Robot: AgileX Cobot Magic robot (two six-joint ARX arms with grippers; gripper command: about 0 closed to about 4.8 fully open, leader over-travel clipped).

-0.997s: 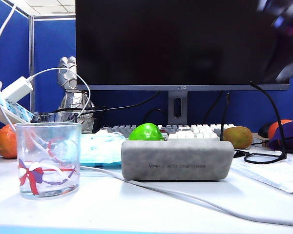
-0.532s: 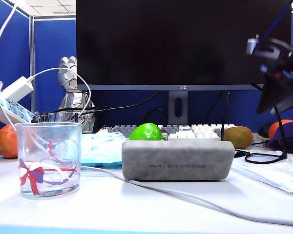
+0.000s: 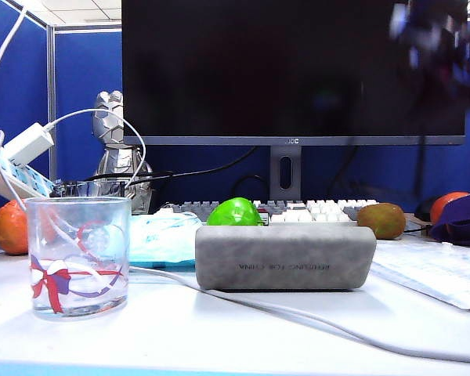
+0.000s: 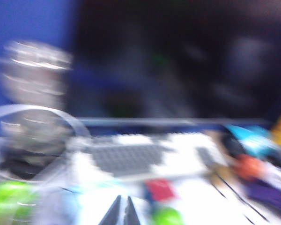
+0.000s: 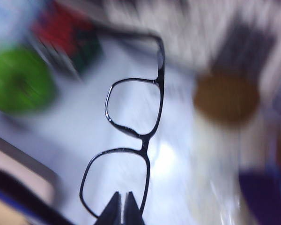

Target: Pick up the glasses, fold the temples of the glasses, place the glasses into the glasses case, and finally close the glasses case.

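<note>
- Now the right gripper point(image 5: 121, 209) is clamped on the thin black-framed glasses point(image 5: 131, 140), lifted above the white desk point(image 3: 219, 329)
- Oblong grey suede glasses case point(image 3: 285, 257) lies open, near centre
- Left gripper point(image 4: 121, 213): jaws together, empty

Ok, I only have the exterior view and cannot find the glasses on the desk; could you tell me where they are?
Observer: The right wrist view shows the right hand shut on the glasses, pinching one lens rim.
Operator: Is the left hand helping?
Observer: No. Its wrist view shows the left hand shut and empty, near the keyboard.
Operator: Are the temples folded?
Observer: One temple angles away from the frame; it looks unfolded.
</note>
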